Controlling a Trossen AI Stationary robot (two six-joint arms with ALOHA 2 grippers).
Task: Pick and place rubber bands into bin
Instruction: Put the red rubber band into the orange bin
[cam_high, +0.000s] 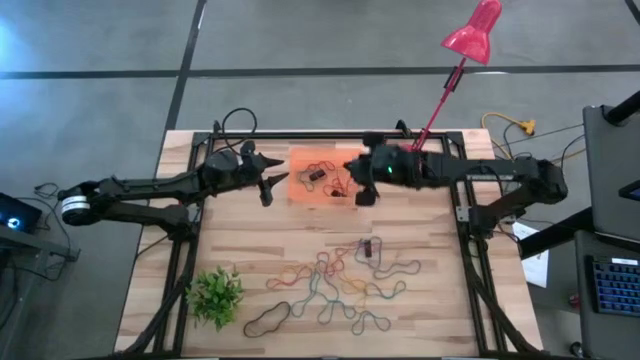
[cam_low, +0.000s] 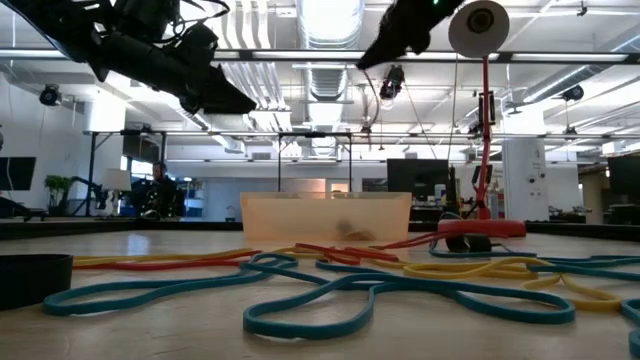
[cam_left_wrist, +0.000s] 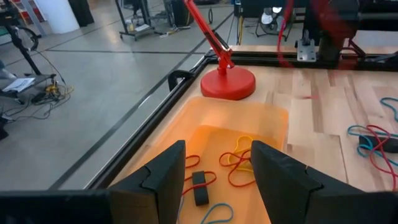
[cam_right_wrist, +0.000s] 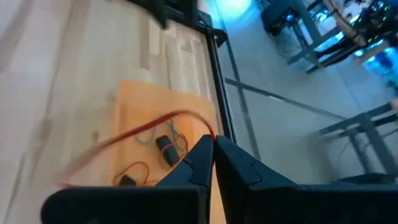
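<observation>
Loose rubber bands (cam_high: 335, 288) lie tangled on near worktop (cam_high: 420, 330), well apart from bin (cam_high: 300, 160). Left hand (cam_left_wrist: 214, 171) partly open, empty, hovers over bin edge. Right hand (cam_right_wrist: 212, 155) pinches red band (cam_right_wrist: 134, 134) above bin (several bands already inside). Step: drop-off. Next: open right hand squarely over bin.

Two dark, matte-black jointed arms are seen above table. Left arm (cam_high: 150, 188) is capped by silver ring at elbow joint; black cables are looped near wrist. Right arm (cam_high: 470, 172) is lit by small green indicator. Fingers (cam_left_wrist: 283, 180) are shaped as angular black wedges.
</observation>
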